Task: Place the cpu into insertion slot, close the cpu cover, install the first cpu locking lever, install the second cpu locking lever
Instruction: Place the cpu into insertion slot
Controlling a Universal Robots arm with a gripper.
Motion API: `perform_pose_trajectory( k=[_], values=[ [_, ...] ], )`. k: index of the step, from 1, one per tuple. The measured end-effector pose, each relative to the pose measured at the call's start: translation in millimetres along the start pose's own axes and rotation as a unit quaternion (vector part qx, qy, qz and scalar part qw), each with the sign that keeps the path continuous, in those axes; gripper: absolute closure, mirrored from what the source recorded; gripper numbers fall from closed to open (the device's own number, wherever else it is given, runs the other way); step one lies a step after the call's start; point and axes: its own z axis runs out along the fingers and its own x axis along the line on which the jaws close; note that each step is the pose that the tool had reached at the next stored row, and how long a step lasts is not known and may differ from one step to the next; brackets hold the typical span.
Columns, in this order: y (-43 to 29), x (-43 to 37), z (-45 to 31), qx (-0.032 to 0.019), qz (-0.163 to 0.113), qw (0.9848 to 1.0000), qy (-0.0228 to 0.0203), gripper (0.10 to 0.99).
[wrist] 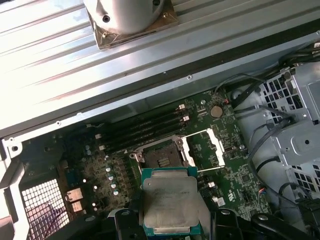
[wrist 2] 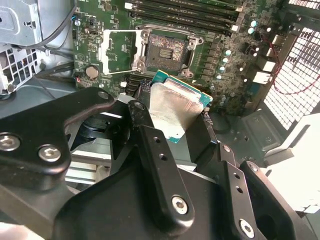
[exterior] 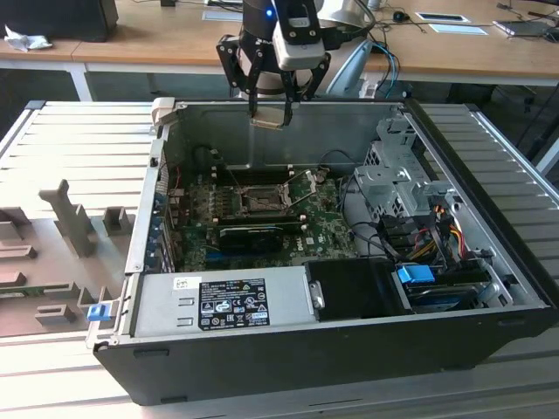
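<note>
My gripper (exterior: 271,112) hangs over the back wall of the open computer case (exterior: 489,262), shut on the cpu (exterior: 269,120). In both wrist views the cpu (wrist 2: 172,112) (wrist: 170,202) shows its dull silver top and green edge between the black fingers (wrist 2: 142,112). On the green board below, well apart from the chip, lies the insertion slot (exterior: 259,199) (wrist 2: 167,50) (wrist: 160,157), dark in the centre and bare. The cpu cover (wrist 2: 120,50) (wrist: 205,147) is swung open and lies beside the slot.
A long black card (exterior: 258,234) lies just in front of the slot. Memory slots (wrist: 142,130) run behind it. A grey power supply (exterior: 227,301) fills the case's front. A metal drive cage (exterior: 393,175) and cables stand at the exterior view's right. Grey fixtures (exterior: 74,227) stand outside on the left.
</note>
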Motion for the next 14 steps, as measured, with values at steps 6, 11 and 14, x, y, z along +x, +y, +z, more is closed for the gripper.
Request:
perform_pose_trajectory(
  k=[6,11,14],
  values=[
    [0.0,0.0,0.1,-0.0002,0.014,0.9999,-0.0011,0.557],
    [0.0,0.0,0.1,-0.0004,0.024,0.9997,-0.0020,0.557],
    [0.0,0.0,0.1,-0.0006,0.033,0.9994,-0.0028,0.557]
  ],
)
